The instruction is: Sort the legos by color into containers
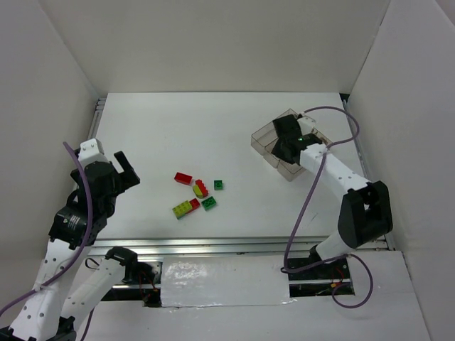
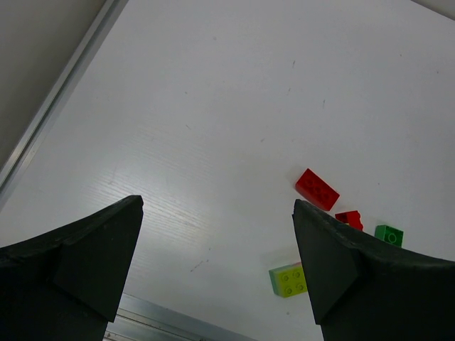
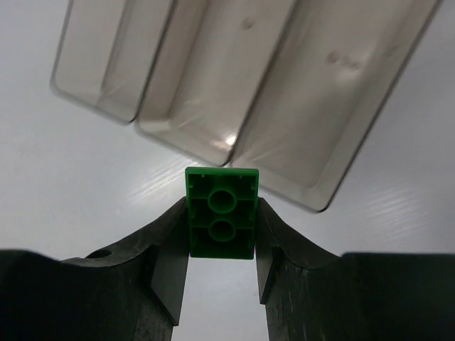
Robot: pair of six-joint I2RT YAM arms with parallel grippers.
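Right end effector [image 3: 222, 207] is clamped on a green lego [image 3: 222, 220], hanging over the three joined containers [image 3: 213, 85] at the far right of the worktop [image 1: 213, 128]; left end effector [image 2: 217, 202] is wide open with nothing in it, off on the left side; the other legos [image 1: 195, 195], red, green and yellow-green, sit loose mid-worktop, well apart from the containers.

Green brick [image 3: 222, 213] clamped in right hand [image 3: 222, 245] above three containers [image 3: 234, 78]

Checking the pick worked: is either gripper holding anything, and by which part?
The right gripper clamps a green brick by its two long sides; the left gripper is open and empty.
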